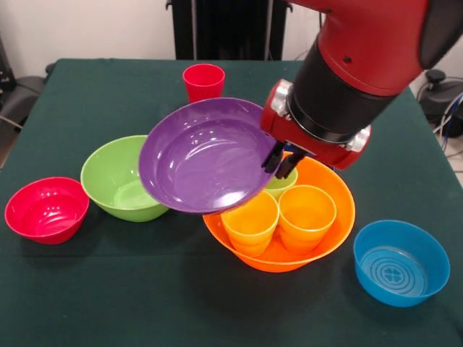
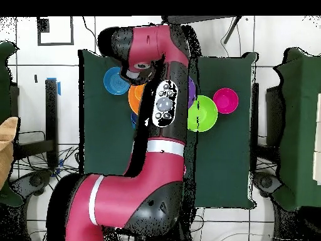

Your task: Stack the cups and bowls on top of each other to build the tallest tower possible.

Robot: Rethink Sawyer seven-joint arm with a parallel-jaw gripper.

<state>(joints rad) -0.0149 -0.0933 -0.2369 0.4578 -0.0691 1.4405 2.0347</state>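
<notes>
Three cups sit inside the big orange bowl [image 1: 329, 238], which rests on the green surface [image 1: 217, 311]: a yellow cup [image 1: 251, 220], an orange cup [image 1: 307, 213], and a light green cup [image 1: 281, 184] tucked behind them. The claw [image 1: 283, 163] pinches the rim of the purple bowl [image 1: 202, 155] and holds it in the air, tilted somewhat, just above the orange bowl's edge.

The lime green bowl [image 1: 116, 177] stands just beside the orange bowl, partly hidden under the purple one. The small red bowl [image 1: 47, 210] is past the lime one, farther from the orange bowl. The light blue bowl [image 1: 401, 262] sits near the orange bowl on its other side. The red cup [image 1: 203, 81] stands behind the orange bowl, toward the robot. In the overhead view the arm [image 2: 157, 125] covers most of the orange bowl.

The purple bowl looks light, stiff and shiny, so I think it could slip. The claw grips only a thin bit of rim, so the bowl may swing or tilt more. The rim seems the best place to hold it, since the sides are smooth and round. The tower is barely begun. The purple bowl probably needs to be level before it goes down.
</notes>
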